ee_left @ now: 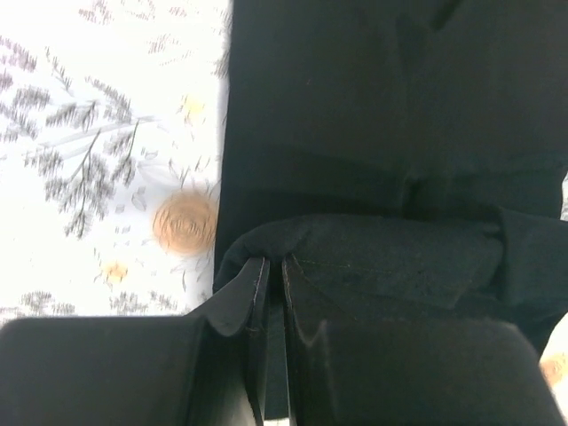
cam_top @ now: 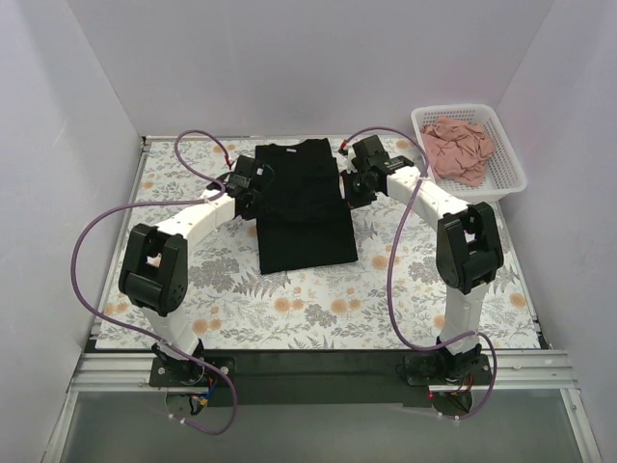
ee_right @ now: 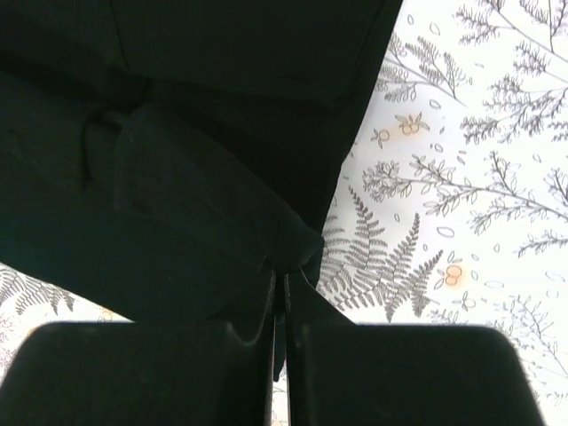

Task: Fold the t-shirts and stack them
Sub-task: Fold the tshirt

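1. The black t-shirt (cam_top: 304, 207) is found lying flat, already narrowed to a long strip, well left of the basket (cam_top: 509, 154).
2. It is judged soft, light and limp, and best taken by pinched side edges.
3. The left gripper (ee_left: 273, 266) is clamped on a cloth fold at the side far from the basket. The right gripper (ee_right: 280, 280) is clamped likewise on the nearer side.
4. The pink t-shirt (cam_top: 459, 149) is held crumpled inside the basket.

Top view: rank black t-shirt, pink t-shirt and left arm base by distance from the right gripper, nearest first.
1. black t-shirt: centre of the mat, its right edge pinched in the right gripper.
2. pink t-shirt: far right corner, lying in the white basket.
3. left arm base: near-left edge of the table, diagonally across.
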`<state>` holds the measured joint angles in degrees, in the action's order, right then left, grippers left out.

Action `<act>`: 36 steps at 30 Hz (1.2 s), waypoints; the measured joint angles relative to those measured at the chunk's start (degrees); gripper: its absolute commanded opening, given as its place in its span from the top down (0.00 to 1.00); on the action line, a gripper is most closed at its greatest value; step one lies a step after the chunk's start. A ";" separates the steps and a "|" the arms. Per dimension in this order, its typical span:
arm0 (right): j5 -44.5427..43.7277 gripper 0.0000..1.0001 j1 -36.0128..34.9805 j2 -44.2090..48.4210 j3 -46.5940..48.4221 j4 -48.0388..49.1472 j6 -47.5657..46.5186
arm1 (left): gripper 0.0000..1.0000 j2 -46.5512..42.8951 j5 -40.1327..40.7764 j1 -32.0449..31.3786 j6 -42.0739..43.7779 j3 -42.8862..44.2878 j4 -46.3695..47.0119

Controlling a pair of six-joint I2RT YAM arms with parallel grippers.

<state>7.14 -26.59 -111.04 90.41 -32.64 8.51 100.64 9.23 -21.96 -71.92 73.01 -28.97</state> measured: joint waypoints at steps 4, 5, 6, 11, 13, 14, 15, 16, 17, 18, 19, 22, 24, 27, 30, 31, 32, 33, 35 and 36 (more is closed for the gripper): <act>0.94 0.99 0.24 -1.20 0.31 2.45 -0.59 | 1.00 1.79 0.04 0.11 1.25 0.00 2.67; 1.07 0.99 0.26 -1.66 0.33 3.10 -0.76 | 1.00 2.51 0.17 0.11 1.42 0.00 3.15; 1.20 0.99 0.26 -2.10 0.35 3.63 -0.87 | 1.00 3.13 0.28 0.11 1.49 0.00 3.43; 1.84 0.99 0.26 -5.40 0.33 6.08 -1.42 | 1.00 6.16 0.87 0.17 1.57 0.00 4.61; 1.84 0.98 0.26 -6.25 0.33 6.82 -1.46 | 0.85 7.48 1.01 0.24 1.62 0.00 5.14; 1.81 0.95 0.26 -6.60 0.33 7.26 -1.46 | 0.80 8.00 1.07 0.28 1.79 0.00 5.33; 1.79 0.83 0.26 -6.84 0.31 7.56 -1.49 | 0.67 8.46 1.09 0.35 1.95 0.00 5.51; 1.68 0.76 0.26 -6.95 0.20 7.78 -1.36 | 0.61 8.66 1.11 0.39 2.03 0.00 5.66; 1.38 0.70 0.26 -6.95 0.09 7.82 -1.42 | 0.56 8.68 1.14 0.42 2.21 -0.04 5.88; 1.07 0.61 0.26 -6.88 -0.13 8.13 -1.42 | 0.49 8.59 1.20 0.44 2.34 -0.13 6.36; 0.61 0.58 0.24 -6.71 -0.42 8.52 -1.40 | 0.40 8.33 1.27 0.42 2.47 -0.15 6.97; -1.09 0.52 -0.15 -5.14 -2.03 9.29 -1.75 | 0.36 5.75 1.70 0.42 1.99 -1.86 8.79; -2.73 0.51 -0.63 -2.75 -3.58 9.73 -2.23 | 0.35 2.05 2.23 0.22 1.09 -4.46 9.68; -4.07 0.58 -2.27 2.36 -7.17 12.09 -2.54 | 0.40 -6.86 4.04 -0.96 -1.20 -10.27 11.43; -3.65 0.74 -5.22 7.76 -11.30 16.20 -2.34 | 0.60 -16.96 5.70 -4.70 -4.35 -16.52 13.84; -3.21 0.79 -5.97 8.50 -12.02 17.16 -2.25 | 0.66 -19.58 5.70 -6.12 -5.42 -18.56 15.04; -2.62 0.81 -6.80 8.98 -12.74 18.51 -1.81 | 0.78 -21.59 5.38 -7.50 -6.43 -20.37 16.17; -1.88 0.86 -7.61 9.01 -13.29 19.76 -1.36 | 0.82 -22.64 5.03 -8.66 -7.28 -21.73 16.90; -0.42 0.88 -9.22 8.17 -14.32 21.75 -0.63 | 0.95 -22.99 3.76 -10.93 -8.98 -24.57 19.15; 0.28 0.91 -9.84 7.43 -14.62 22.40 -0.26 | 0.98 -21.92 3.17 -11.65 -9.79 -25.49 19.54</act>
<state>7.42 -36.42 -103.61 75.79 -10.24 8.25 78.72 12.40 -33.61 -81.71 47.53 -9.43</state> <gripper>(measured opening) 0.132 0.109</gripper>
